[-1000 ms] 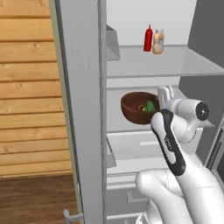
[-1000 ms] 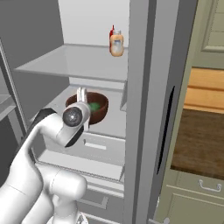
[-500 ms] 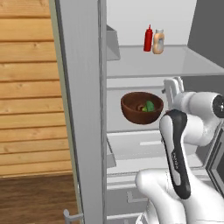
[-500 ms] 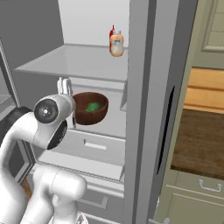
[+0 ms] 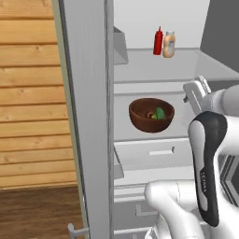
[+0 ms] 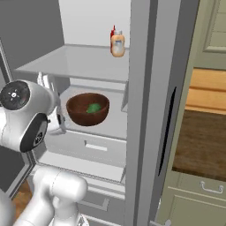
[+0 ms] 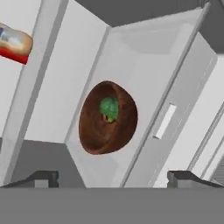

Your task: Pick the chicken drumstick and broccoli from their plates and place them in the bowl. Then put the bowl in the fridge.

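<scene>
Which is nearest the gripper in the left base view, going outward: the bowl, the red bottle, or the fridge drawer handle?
From the gripper:
1. Bowl, beside it on the middle shelf.
2. Drawer handle, below the shelf.
3. Red bottle, upper shelf, back.

Wooden plank wall (image 5: 28,93) and dark wood floor (image 5: 37,210) lie left of the hand; pale green cabinets (image 6: 198,190) right.

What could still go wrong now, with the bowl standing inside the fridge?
The bowl sits near the front of its fridge shelf, so a bump could push it off. The open gripper and the arm are close beside it and may clip it when pulling out. The broccoli lies loose inside and could roll out.
</scene>
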Robot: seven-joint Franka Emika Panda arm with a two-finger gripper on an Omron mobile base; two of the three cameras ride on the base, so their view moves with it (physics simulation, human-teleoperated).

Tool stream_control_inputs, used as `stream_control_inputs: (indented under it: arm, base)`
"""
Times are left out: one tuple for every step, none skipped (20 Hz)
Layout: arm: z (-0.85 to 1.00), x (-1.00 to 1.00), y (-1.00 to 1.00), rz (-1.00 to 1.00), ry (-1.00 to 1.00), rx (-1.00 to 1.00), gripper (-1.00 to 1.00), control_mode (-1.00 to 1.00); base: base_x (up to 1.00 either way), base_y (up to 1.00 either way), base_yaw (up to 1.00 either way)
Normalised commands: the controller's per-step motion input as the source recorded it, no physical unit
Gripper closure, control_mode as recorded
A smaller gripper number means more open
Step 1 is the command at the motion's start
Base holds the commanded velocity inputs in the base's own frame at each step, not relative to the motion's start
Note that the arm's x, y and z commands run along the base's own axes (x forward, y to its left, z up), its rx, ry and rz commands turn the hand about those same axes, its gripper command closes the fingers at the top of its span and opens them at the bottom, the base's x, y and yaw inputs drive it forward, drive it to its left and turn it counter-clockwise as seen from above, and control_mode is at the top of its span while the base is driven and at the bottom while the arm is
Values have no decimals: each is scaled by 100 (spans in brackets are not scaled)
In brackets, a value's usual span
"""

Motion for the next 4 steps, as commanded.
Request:
stream_control_inputs:
  arm:
    - [-9,-51,0,26,0,-40,-100,-100]
    - [-19,-70,0,30,0,-42,-100,-100]
    - [-9,-64,0,33,0,-43,-100,-100]
    - [0,-53,0,34,0,-43,-100,-100]
  base:
    - [0,0,0]
    - [0,0,0]
    - [0,0,0]
    - [0,0,0]
